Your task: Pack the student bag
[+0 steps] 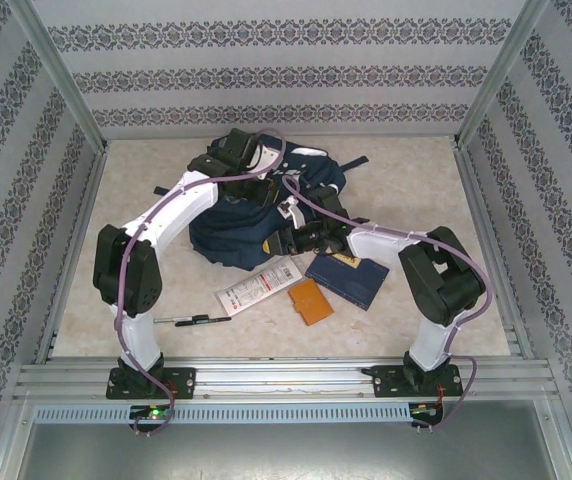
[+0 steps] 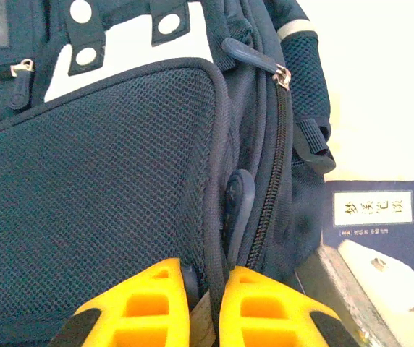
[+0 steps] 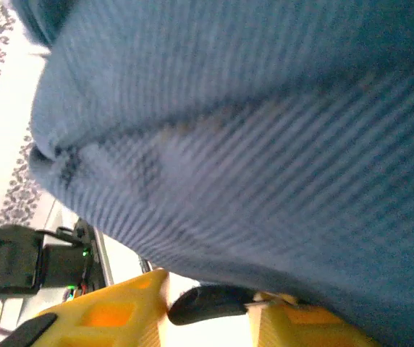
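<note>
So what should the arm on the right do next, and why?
Probably close the right gripper on the dark zip pull lying between its parted fingers. The left gripper pinches the student bag by its edge to steady it, and the booklet and pen lie unpacked on the table.

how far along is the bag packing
Done: nothing visibly packed. In hand: left gripper pinches a seam of the student bag; right gripper, jaws parted, sits at a dark zipper pull. Left: navy booklet, orange card, white packet and pen lie on the table outside it.

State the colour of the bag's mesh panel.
Navy blue mesh panel, best in the left wrist view.
</note>
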